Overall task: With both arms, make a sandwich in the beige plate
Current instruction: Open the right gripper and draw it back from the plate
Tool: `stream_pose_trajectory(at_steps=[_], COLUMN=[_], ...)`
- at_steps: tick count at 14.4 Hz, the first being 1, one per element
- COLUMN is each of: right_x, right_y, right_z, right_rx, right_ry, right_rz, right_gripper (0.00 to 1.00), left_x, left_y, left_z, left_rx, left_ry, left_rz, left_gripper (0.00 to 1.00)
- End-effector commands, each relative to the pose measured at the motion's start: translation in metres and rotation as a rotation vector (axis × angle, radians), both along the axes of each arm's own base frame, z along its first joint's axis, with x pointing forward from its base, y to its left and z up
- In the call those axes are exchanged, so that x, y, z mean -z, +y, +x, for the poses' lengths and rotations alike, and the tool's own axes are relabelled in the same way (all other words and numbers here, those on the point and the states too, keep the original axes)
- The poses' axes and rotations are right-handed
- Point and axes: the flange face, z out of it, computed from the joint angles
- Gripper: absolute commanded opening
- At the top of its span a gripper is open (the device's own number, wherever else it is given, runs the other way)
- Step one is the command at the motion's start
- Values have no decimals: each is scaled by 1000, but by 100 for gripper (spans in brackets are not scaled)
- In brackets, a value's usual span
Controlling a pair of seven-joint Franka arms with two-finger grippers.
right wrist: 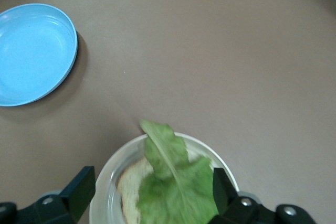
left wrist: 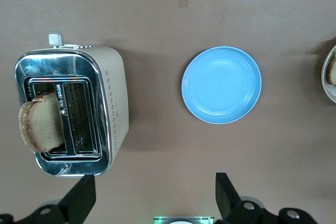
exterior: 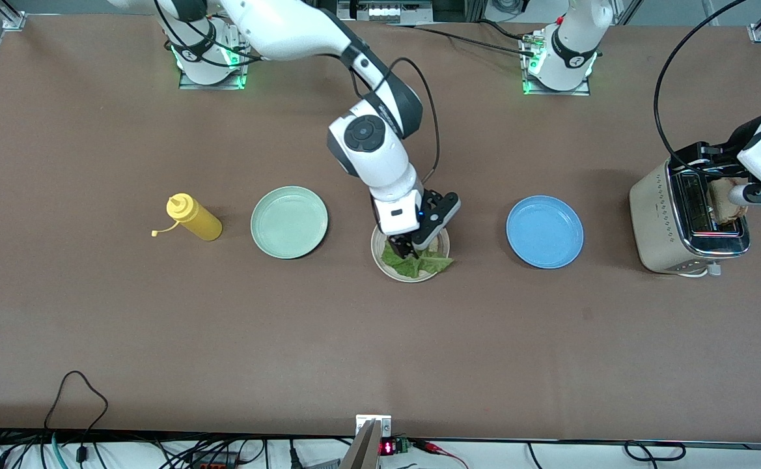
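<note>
Our right gripper (exterior: pixel 413 246), at the middle of the front picture, has its fingers spread just above the lettuce leaf (exterior: pixel 417 262), which lies loose on a bread slice (right wrist: pixel 131 190) in the beige plate (exterior: pixel 380 260), so we think the leaf is placed. Our left gripper (left wrist: pixel 152 198) hangs wide open over the toaster (exterior: pixel 679 221) at the right edge, likely to grab the second slice (left wrist: pixel 41 121) sticking up from a slot. We see no words we can read.

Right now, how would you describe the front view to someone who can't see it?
The right gripper, open, hangs over the beige plate, where a lettuce leaf lies. The left gripper is over a toaster holding a bread slice. A blue plate, mint green plate and yellow squeeze bottle also stand in a row.
</note>
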Motion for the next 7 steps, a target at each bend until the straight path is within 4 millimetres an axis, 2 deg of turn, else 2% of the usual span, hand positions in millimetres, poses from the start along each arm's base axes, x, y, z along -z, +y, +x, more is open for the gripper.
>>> stream_pose_trajectory(at_steps=[1, 2, 3, 5, 7], right_x=[-57, -73, -86, -113, -130], right_y=[-39, -56, -84, -133, -169], right_z=[19, 27, 40, 64, 75], right_rx=[58, 74, 104, 160, 199], right_ry=[52, 71, 101, 125, 149], right_rz=[12, 0, -24, -41, -68], right_gripper=[100, 100, 100, 100, 100], left_x=[-6, -6, 3, 11, 16], left_y=[-2, -3, -5, 8, 25], left_z=[2, 3, 5, 6, 7], left_rx=[13, 15, 26, 11, -2], left_ry=[1, 0, 24, 43, 51], left_rz=[-16, -14, -6, -4, 36], left_gripper=[100, 100, 100, 100, 100])
